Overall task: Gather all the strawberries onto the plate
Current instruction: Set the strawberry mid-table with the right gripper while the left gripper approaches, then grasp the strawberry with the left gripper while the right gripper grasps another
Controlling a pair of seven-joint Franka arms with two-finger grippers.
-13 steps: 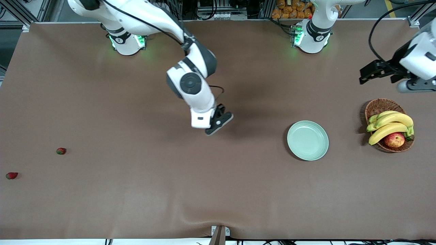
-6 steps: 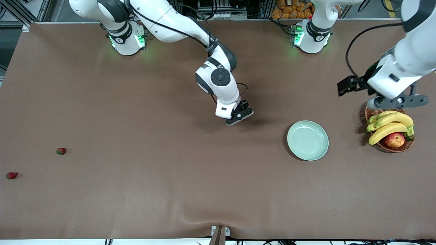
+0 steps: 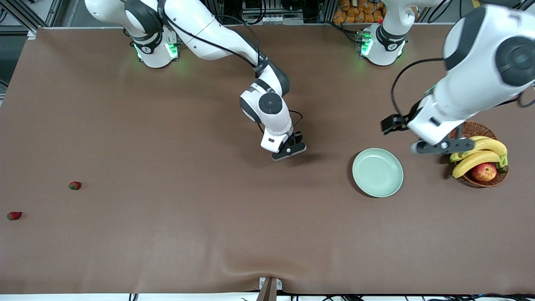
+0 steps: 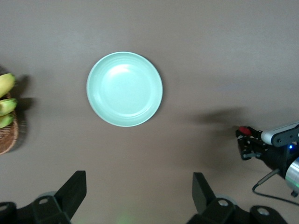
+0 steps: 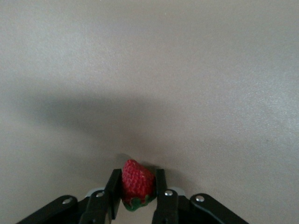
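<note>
My right gripper (image 5: 136, 175) is shut on a red strawberry (image 5: 137, 183) with its green cap toward the palm. It hangs low over the middle of the table (image 3: 288, 151), apart from the plate. The same berry (image 4: 244, 130) shows in the left wrist view. Two more strawberries (image 3: 75, 185) (image 3: 14, 215) lie on the table at the right arm's end. The pale mint-green plate (image 3: 377, 172) (image 4: 124, 88) is empty. My left gripper (image 3: 443, 145) (image 4: 138, 179) is open and holds nothing, up over the table between the plate and the basket.
A brown wicker basket (image 3: 470, 129) holding bananas (image 3: 480, 152) and a red-yellow apple (image 3: 484, 171) stands at the left arm's end, beside the plate. A brown cloth covers the table, with a wrinkle near its front edge (image 3: 234, 259).
The right gripper carried the strawberry toward the plate, then dropped lower over the mid-table. The left arm swung in from the table's end to above the gap between plate and basket.
</note>
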